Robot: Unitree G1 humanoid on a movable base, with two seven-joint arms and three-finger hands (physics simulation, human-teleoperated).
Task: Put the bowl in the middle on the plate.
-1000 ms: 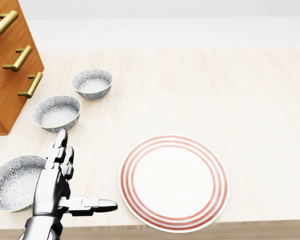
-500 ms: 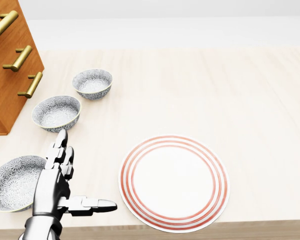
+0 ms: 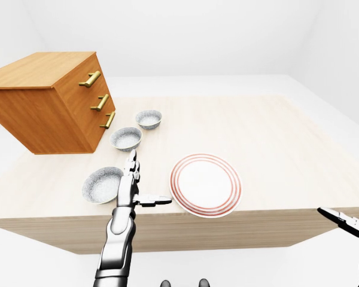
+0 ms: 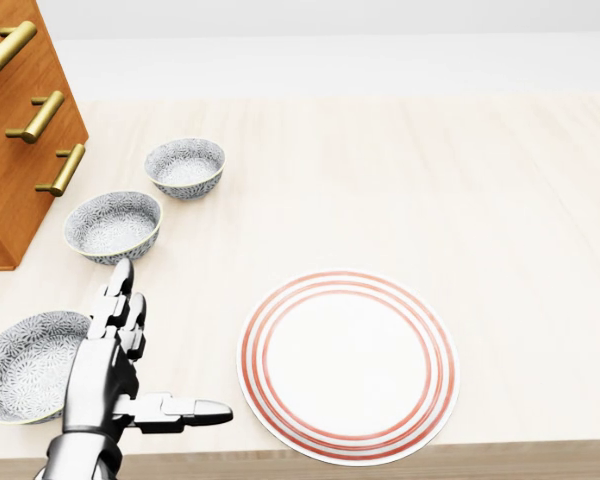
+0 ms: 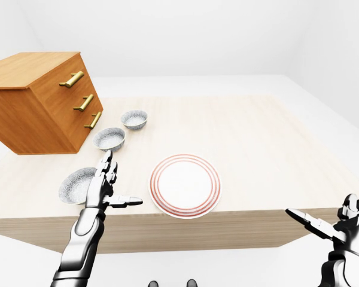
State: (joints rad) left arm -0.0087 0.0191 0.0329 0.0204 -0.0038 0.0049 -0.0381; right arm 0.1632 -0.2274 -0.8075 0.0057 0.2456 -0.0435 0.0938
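Pale wood tabletop (image 4: pixel 430 180) fills the head view under white walls. Over its lower left part the left hand (image 4: pixel 105 375) is spread flat: its fingers (image 4: pixel 120 295) point up the view and the thumb sticks out to the right towards the plate. It holds nothing and touches no bowl. It sits between the nearest bowl (image 4: pixel 25 365), just to its left, and the red-ringed plate (image 4: pixel 348 365) to its right.

The fingertips end just short of the middle bowl (image 4: pixel 113 225), which stands on the table apart from the plate. The far bowl (image 4: pixel 185 165) stands higher up, beside a wooden drawer chest (image 3: pixel 48 101) with brass handles.

The right hand (image 5: pixel 341 230) is open off the table's edge, low on the right of the right-eye view.

Against a second ago, the left hand has barely sunk; bowls and plate lie unchanged.
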